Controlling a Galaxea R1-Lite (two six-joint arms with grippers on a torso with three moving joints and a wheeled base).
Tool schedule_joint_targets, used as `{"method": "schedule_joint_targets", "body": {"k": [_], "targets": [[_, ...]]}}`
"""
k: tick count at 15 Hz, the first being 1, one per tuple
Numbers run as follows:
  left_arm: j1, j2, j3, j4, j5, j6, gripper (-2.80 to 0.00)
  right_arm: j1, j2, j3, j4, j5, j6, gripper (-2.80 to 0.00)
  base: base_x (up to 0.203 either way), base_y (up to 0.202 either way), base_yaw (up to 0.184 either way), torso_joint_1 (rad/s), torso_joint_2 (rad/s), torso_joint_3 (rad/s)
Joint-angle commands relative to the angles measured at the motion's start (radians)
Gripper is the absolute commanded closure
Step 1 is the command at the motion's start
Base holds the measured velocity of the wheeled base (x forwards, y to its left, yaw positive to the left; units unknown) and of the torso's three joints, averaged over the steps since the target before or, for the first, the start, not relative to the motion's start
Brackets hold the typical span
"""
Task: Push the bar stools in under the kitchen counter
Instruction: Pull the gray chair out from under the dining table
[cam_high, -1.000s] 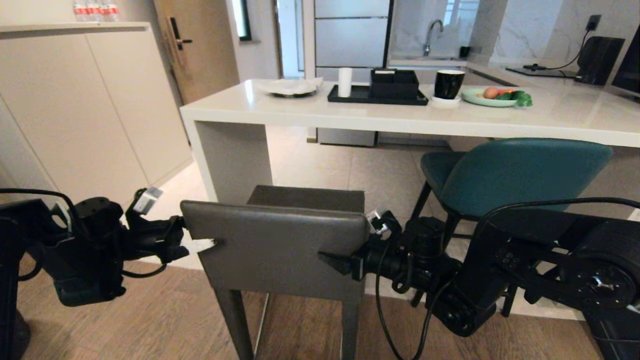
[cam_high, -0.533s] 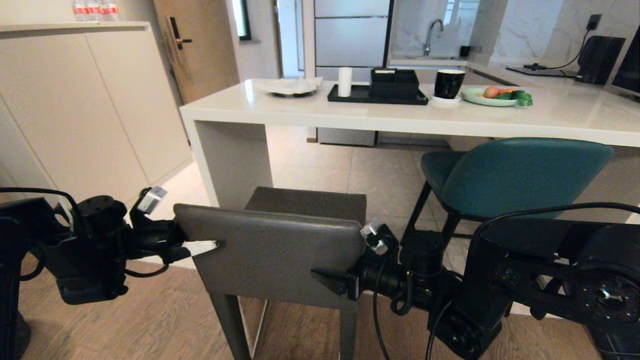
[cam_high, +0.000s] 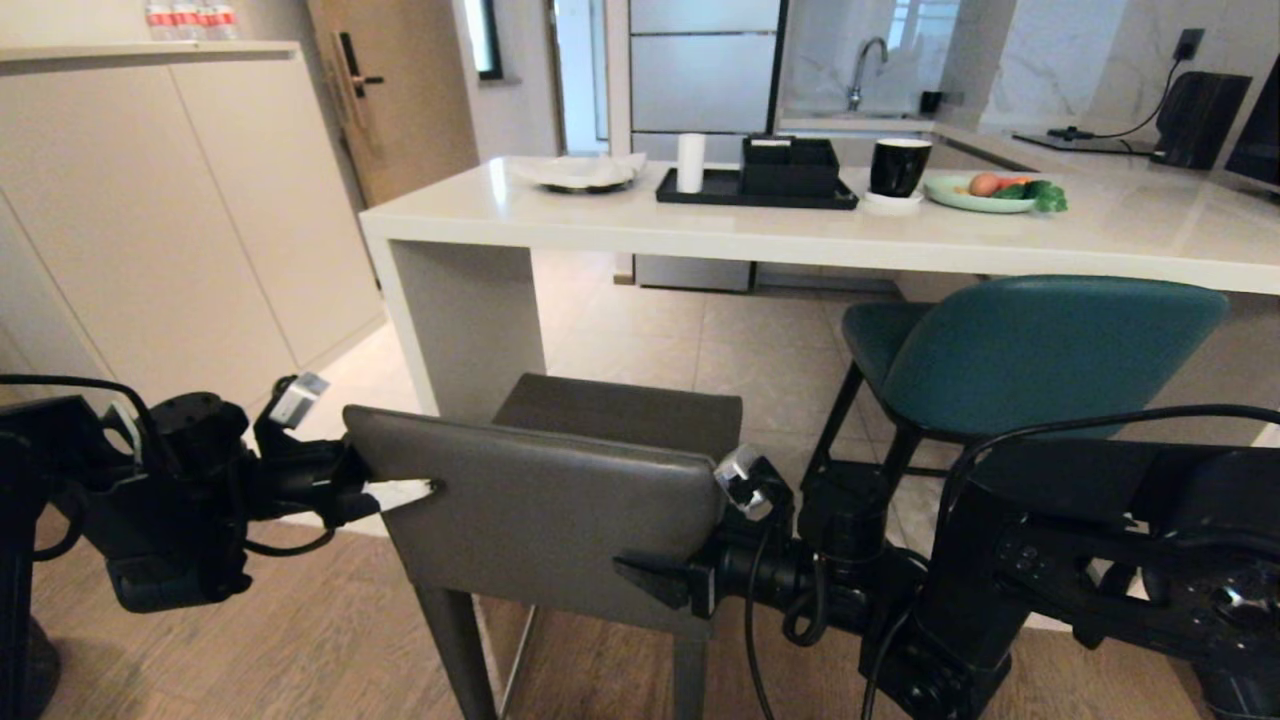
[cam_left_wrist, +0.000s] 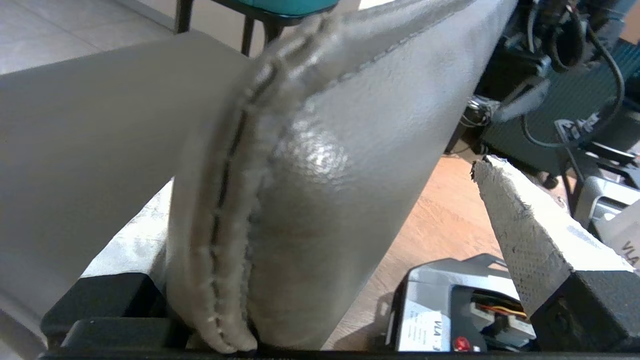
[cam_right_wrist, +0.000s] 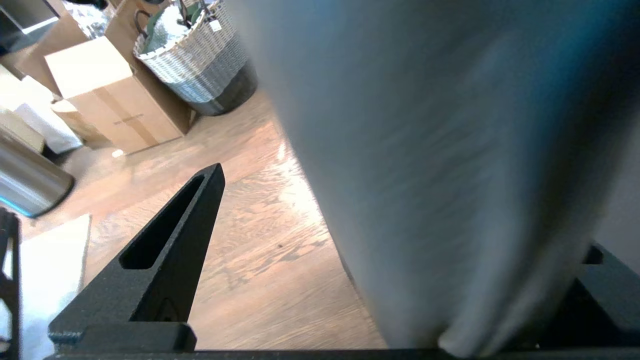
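- The grey stool (cam_high: 545, 500) stands nearest the robot, on the line where the wood floor (cam_high: 300, 640) meets the pale tiles (cam_high: 700, 340), short of the counter (cam_high: 800, 235).
- It is boxy: a flat square seat, a low rectangular backrest with rounded corners, dark-grey leather with a fine grain, and straight grey legs. The left wrist view shows a stitched seam running down the edge of the backrest.
- The backrest sits slightly skewed to the counter edge, its right end nearer the robot.
- The left gripper (cam_high: 385, 480) straddles the left edge of the backrest with its jaws spread wide; a white-padded finger (cam_left_wrist: 530, 230) lies on the rear face, apart from the leather in the wrist view.
- The right gripper (cam_high: 690, 565) is at the right edge of the backrest, also spread wide, one black finger (cam_right_wrist: 165, 250) on the rear side and the leather filling the gap between the jaws.
- The teal stool (cam_high: 1020, 350) stands to the right, closer to the counter, with a curved backrest, smooth teal leather and thin black legs; its seat reaches partly under the slab.
- The counter is a thick white slab on a pale side panel, carrying a black tray (cam_high: 755, 192), a black cup (cam_high: 898, 166) and a plate of food (cam_high: 990, 195).
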Motion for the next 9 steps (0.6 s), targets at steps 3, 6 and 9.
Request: {"method": "schedule_joint_targets", "body": {"k": [3, 6, 9], "targets": [[0.017, -0.048, 0.038, -0.009, -0.008, -0.004, -2.8, -0.042, -0.084, 0.018, -0.017, -0.005, 0.043, -2.8, 0.0, 0.0, 0.0, 0.0, 0.0, 0.0], [0.047, -0.065, 0.046, -0.009, -0.006, -0.006, -2.8, -0.074, -0.113, 0.11, -0.048, 0.0, 0.046, -2.8, 0.0, 0.0, 0.0, 0.0, 0.0, 0.009], [0.087, -0.075, 0.073, -0.009, -0.011, 0.001, -2.8, -0.077, -0.121, 0.197, -0.084, 0.001, 0.045, -2.8, 0.0, 0.0, 0.0, 0.0, 0.0, 0.0]]}}
